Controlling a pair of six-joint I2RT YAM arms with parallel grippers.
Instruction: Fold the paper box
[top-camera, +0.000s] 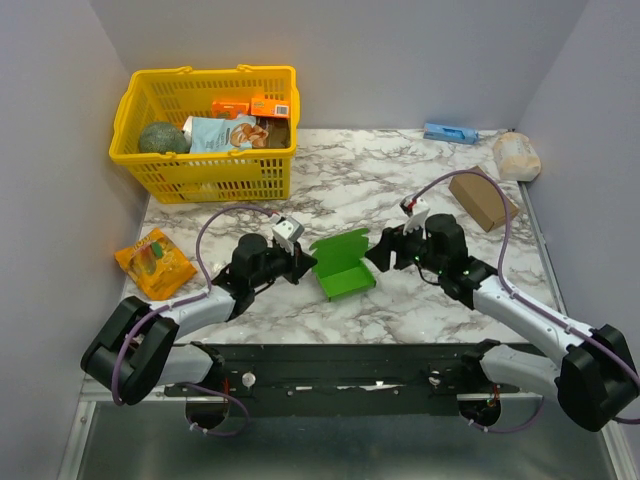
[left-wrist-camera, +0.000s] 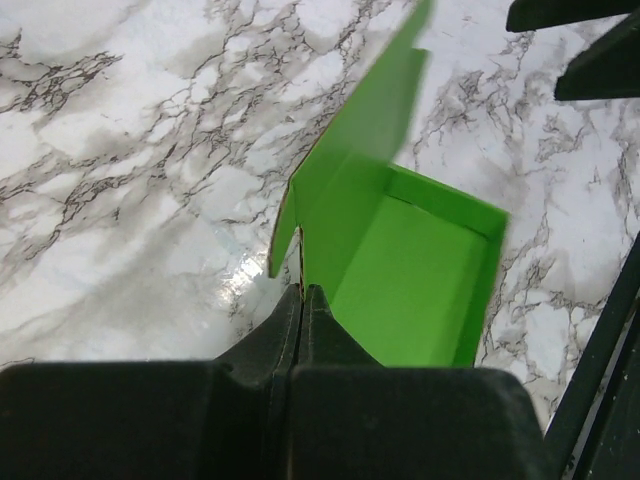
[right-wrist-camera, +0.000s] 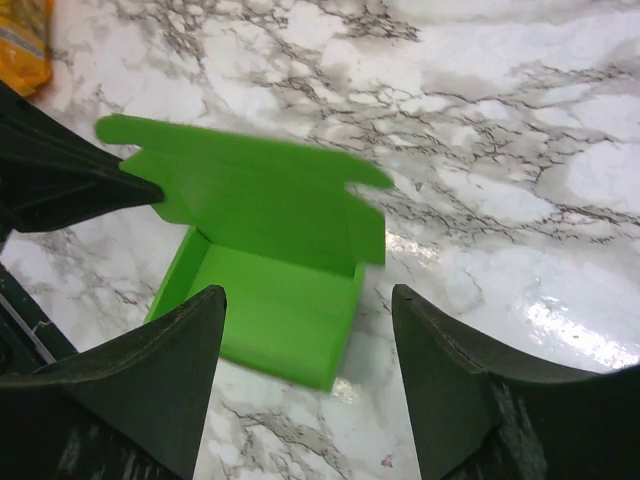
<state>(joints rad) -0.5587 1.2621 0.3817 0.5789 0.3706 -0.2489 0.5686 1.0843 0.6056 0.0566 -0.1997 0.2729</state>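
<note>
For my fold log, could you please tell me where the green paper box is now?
In the top view the paper box sits on the table, centre, its left edge pinched by the left gripper, the open right gripper close on its right.

Paper box: lid tip was cropped by the top edge in the left wrist view, and the lid edges were motion-blurred in both wrist views. Left gripper pinched the near flap; the clamped bit of card was hidden between the fingers, and the gripper body ran off the bottom. Right gripper: only two finger stubs showed, the rest was cropped. Orange packet was cut by the corner. Yellow basket wall hid the lower contents; labels were unreadable. Blue item at the back was too small to identify.
</note>
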